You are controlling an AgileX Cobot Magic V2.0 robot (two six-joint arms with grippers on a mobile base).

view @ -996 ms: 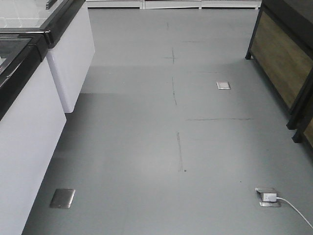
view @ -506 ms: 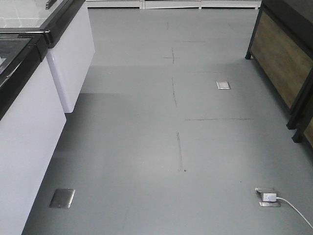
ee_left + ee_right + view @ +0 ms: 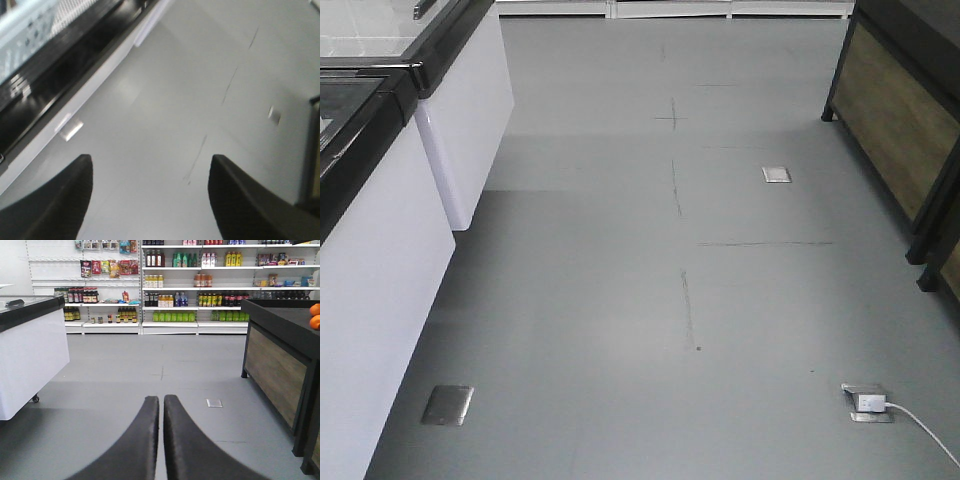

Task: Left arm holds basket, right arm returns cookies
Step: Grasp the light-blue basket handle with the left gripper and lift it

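Note:
The basket and the cookies are out of view in every frame. In the left wrist view my left gripper is open, its two black fingers wide apart over bare grey floor with nothing between them. In the right wrist view my right gripper is shut, its fingers nearly touching with only a thin slit, and it holds nothing. It points level down the aisle towards the stocked shelves. Neither arm shows in the front view.
White chest freezers with black rims line the left of the aisle. A dark wood-panelled stand is on the right, with oranges on top. Floor sockets and a plugged white cable are on the grey floor.

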